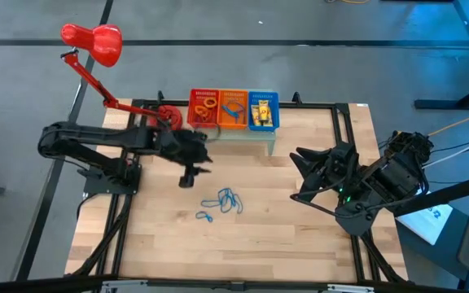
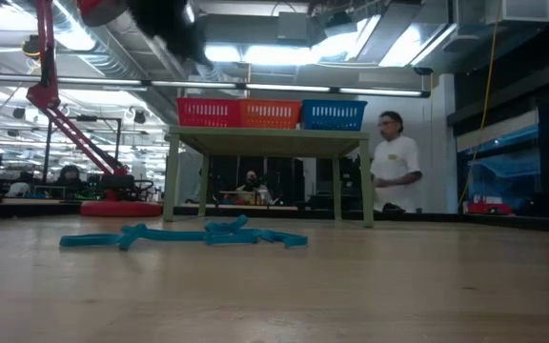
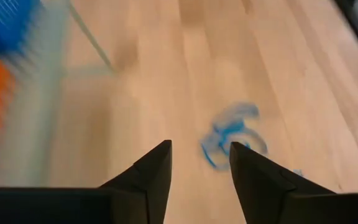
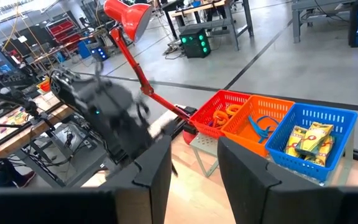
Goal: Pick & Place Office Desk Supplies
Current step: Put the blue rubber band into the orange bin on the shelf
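A tangle of blue wiry loops (image 1: 227, 200) lies flat on the wooden table, with a smaller blue loop (image 1: 204, 216) beside it. The low view shows the same tangle (image 2: 189, 235). My left gripper (image 1: 190, 177) hangs above the table, left of the loops and in front of the baskets. It is open and empty, and the blue loops (image 3: 232, 134) lie well below its fingertips (image 3: 197, 149). My right gripper (image 1: 298, 173) waits at the table's right, open and empty (image 4: 194, 152). Yellow packets (image 4: 309, 140), orange loops (image 4: 224, 114) and a blue loop (image 4: 263, 126) lie inside the baskets.
Red (image 1: 203, 107), orange (image 1: 234, 108) and blue (image 1: 263, 110) mesh baskets stand in a row on a small pale shelf (image 2: 270, 138) at the table's far edge. A red desk lamp (image 1: 94, 42) rises at the far left. A person (image 2: 394, 162) stands beyond the table.
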